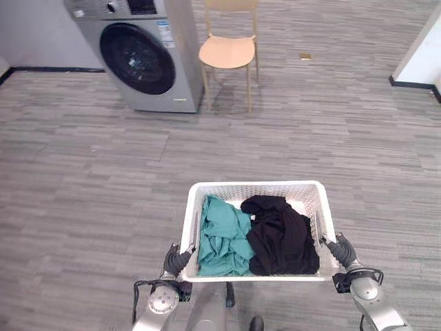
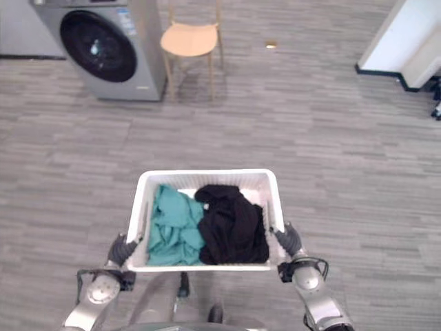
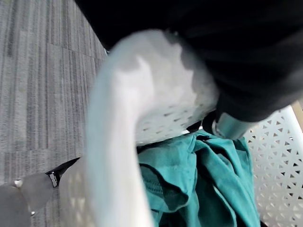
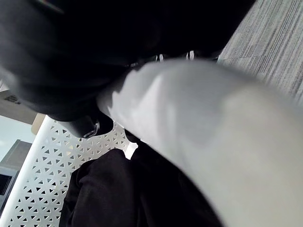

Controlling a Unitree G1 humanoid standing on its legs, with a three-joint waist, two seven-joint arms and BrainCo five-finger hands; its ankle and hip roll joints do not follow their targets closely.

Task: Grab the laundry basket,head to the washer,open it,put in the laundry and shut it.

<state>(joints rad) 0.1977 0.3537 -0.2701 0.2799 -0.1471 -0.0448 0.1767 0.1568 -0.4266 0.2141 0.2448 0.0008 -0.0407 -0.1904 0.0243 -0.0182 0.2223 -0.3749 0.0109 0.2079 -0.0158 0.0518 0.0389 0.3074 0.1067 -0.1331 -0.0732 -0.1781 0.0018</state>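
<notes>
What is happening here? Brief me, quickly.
The robot holds a white laundry basket in front of it, left hand and right hand gripping its two sides. Inside lie a teal garment and a black garment. The washer, door closed, stands ahead to the left beside a wooden chair.

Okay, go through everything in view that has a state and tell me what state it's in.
Washer: door shut.
Laundry basket: carried, holding laundry.
Teal garment: crumpled in the basket.
Black garment: crumpled beside it.
Left hand: gripping the basket's side.
Right hand: gripping the other side.
Chair: upright, unoccupied.
</notes>
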